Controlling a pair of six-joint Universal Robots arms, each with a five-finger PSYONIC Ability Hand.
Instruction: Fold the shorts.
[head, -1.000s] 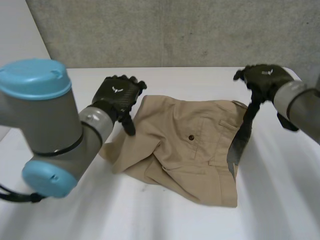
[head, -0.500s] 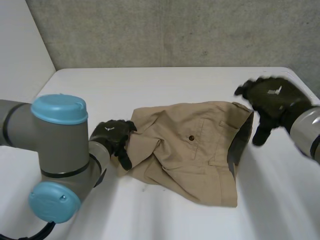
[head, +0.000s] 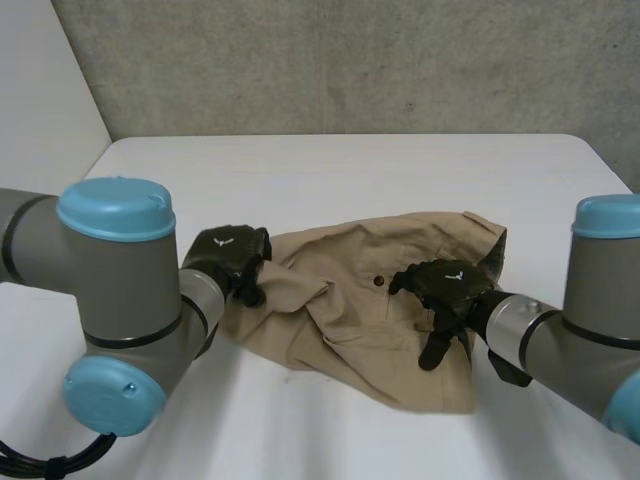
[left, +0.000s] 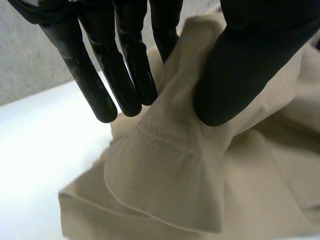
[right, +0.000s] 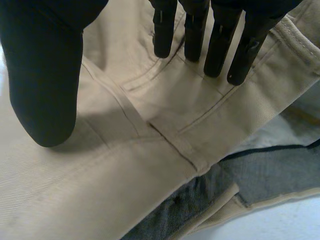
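Note:
The tan shorts (head: 350, 325) lie rumpled on the white table (head: 330, 170), back side up, with a dark button (head: 381, 281) showing. My left hand (head: 232, 258) is at the shorts' left edge. In the left wrist view a raised fold of the leg hem (left: 170, 165) is pinched between the thumb and fingers of that hand (left: 245, 65). My right hand (head: 440, 290) rests over the right half, near the waistband. Its fingers (right: 220, 45) are straight and spread above the back pocket seam (right: 165, 135), the thumb apart from them, nothing gripped.
The waistband's grey inner lining (right: 270, 170) shows beside my right hand, at the shorts' right edge (head: 490, 262). Bare table lies behind and in front of the shorts. A grey wall (head: 350, 60) stands behind the table's far edge.
The left hand came down to the left leg hem and closed on it. The right hand swung from above the waistband onto the shorts. The cloth has bunched up.

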